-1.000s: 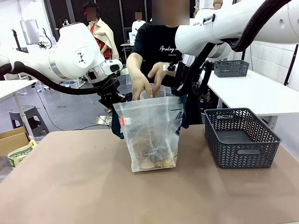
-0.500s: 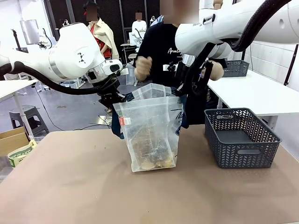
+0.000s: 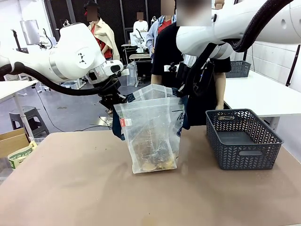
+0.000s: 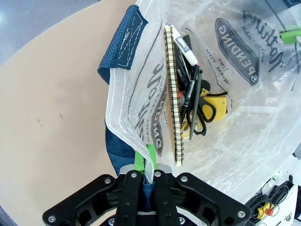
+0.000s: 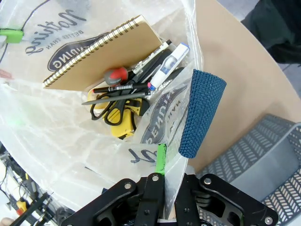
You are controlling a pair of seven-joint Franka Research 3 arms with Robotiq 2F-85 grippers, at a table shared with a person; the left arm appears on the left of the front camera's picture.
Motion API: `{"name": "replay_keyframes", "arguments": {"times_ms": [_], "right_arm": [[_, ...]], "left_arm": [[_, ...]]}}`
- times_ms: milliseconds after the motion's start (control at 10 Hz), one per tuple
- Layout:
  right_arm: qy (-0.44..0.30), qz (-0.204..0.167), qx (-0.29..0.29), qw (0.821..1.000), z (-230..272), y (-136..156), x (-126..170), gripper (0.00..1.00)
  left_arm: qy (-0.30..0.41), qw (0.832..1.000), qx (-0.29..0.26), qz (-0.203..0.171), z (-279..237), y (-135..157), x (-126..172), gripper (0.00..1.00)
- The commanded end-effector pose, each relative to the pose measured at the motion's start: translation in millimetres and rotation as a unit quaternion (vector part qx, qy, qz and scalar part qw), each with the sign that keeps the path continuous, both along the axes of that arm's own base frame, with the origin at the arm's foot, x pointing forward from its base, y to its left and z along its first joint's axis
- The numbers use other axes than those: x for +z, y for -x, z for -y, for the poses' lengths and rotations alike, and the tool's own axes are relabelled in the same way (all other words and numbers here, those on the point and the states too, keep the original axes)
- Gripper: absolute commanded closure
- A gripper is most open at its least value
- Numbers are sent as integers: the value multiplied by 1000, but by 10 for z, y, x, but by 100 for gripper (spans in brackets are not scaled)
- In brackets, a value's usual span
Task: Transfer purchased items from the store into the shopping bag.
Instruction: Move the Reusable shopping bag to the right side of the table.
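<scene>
The shopping bag, translucent with a small red label, stands open on the brown table. My left gripper is shut on the bag's left rim, and my right gripper is shut on its right rim. In the left wrist view the gripper pinches the plastic edge beside a navy handle. The right wrist view has the gripper clamped on the rim near the other handle. The purchased items lie inside: a spiral notebook, black-handled scissors, and pens.
A dark grey lattice basket sits on the table right of the bag. A person stands behind the bag, partly hidden by my right arm. A cardboard box lies off the table's left edge. Another basket rests on a white table behind.
The person's hands have left the bag's mouth and the person has stood up straight and shifted right. Both grippers and the bag have stayed put.
</scene>
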State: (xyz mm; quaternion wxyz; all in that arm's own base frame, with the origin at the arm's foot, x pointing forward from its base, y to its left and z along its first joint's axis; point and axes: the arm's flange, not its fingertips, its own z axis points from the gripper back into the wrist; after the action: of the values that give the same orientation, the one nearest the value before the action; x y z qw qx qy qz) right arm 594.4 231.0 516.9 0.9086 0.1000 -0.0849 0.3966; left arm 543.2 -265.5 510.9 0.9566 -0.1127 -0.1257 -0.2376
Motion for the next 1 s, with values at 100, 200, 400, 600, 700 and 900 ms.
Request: {"name": "replay_keyframes", "arguments": {"times_ms": [100,200,400,600,700,900], "right_arm": [[0,0,-2,1000,18,-8,-3,100],[0,0,-2,1000,18,-8,-3,100],[0,0,-2,1000,18,-8,-3,100],[0,0,-2,1000,18,-8,-3,100],[0,0,-2,1000,18,-8,-3,100],[0,0,-2,1000,18,-8,-3,100]], "left_arm": [[0,1000,1,1,-13,-4,5,100],[0,1000,1,1,-13,-4,5,100],[0,1000,1,1,-13,-4,5,100],[0,1000,1,1,-13,-4,5,100],[0,1000,1,1,-13,-4,5,100],[0,1000,1,1,-13,-4,5,100]]}}
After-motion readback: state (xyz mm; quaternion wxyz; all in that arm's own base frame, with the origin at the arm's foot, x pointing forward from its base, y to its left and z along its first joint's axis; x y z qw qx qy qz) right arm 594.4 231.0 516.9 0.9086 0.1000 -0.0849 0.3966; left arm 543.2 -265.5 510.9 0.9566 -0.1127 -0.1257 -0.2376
